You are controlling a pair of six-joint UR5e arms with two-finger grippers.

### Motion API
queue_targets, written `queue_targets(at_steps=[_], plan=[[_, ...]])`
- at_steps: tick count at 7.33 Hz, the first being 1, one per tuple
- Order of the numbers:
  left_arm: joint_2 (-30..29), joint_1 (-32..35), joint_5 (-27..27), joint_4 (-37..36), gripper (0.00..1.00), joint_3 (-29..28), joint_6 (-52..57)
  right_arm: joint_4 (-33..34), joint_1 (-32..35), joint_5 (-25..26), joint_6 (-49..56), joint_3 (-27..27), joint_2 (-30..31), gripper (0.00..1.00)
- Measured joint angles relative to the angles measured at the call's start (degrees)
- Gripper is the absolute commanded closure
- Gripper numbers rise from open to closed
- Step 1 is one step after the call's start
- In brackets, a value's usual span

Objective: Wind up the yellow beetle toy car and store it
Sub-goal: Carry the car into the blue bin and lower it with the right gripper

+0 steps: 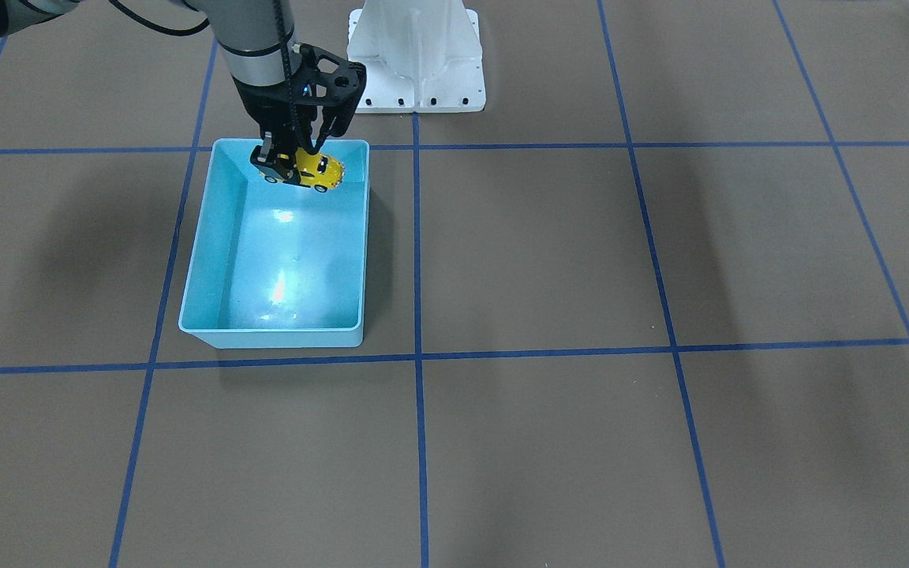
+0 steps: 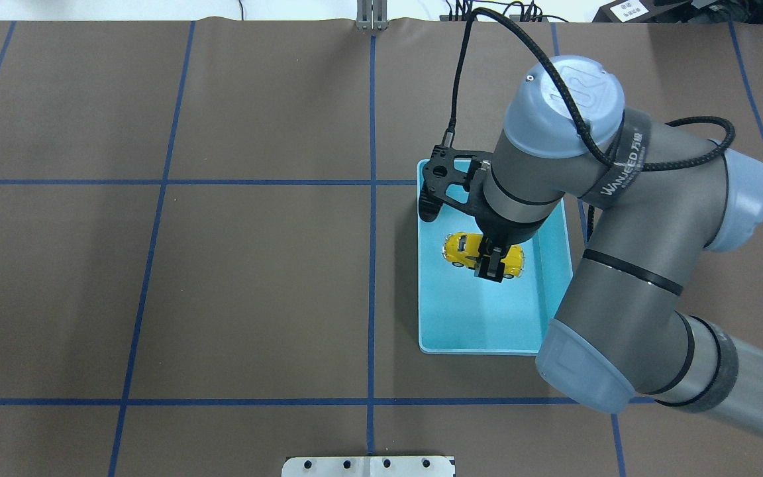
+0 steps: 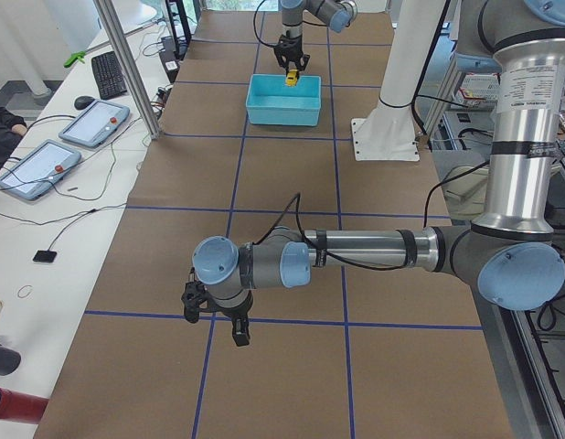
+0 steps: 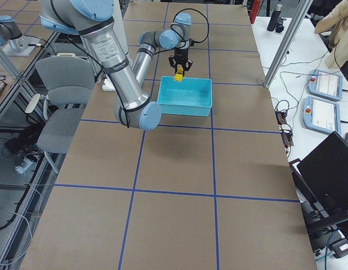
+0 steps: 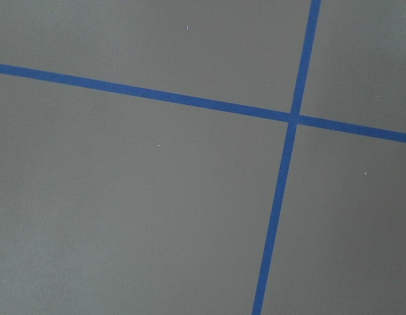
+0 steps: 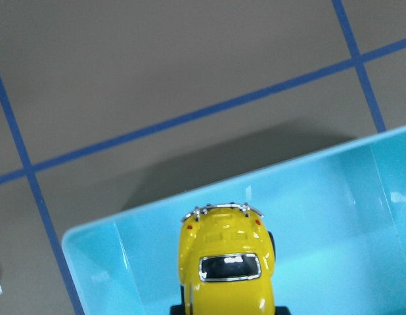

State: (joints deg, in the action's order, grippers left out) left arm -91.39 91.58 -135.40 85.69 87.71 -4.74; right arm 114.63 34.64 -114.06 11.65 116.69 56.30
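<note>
The yellow beetle toy car (image 1: 322, 170) hangs in my right gripper (image 1: 297, 167), which is shut on its sides. It is held just above the inside of the light blue bin (image 1: 273, 339), about midway along the bin's length. The overhead view shows the car (image 2: 464, 246) under the right gripper (image 2: 491, 257), over the bin (image 2: 481, 331). The right wrist view shows the car's rear (image 6: 226, 262) over the bin floor (image 6: 321, 216). My left gripper (image 3: 233, 329) shows only in the exterior left view, low over bare table far from the bin; I cannot tell whether it is open.
The brown table is marked with blue tape lines (image 1: 417, 355). A white arm base (image 1: 415, 55) stands just behind the bin. The left wrist view shows only table and a tape cross (image 5: 293, 118). Tablets and cables lie on a side desk (image 3: 90, 123).
</note>
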Motion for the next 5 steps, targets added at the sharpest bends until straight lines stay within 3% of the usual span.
queue_targets(at_steps=[1,3,5], plan=[[0.0,0.0,0.0,0.0,0.0,0.0,0.0,-1.2,-0.9,0.3,1.1,-2.0,0.6,1.0],[0.1,0.0,0.0,0.0,0.0,-0.1,0.0,-11.6,-1.7,0.7,1.3,-10.8,0.9,1.0],[0.1,0.0,0.0,0.0,0.0,-0.1,0.0,-16.1,-1.7,0.8,1.2,-14.7,1.3,1.0]])
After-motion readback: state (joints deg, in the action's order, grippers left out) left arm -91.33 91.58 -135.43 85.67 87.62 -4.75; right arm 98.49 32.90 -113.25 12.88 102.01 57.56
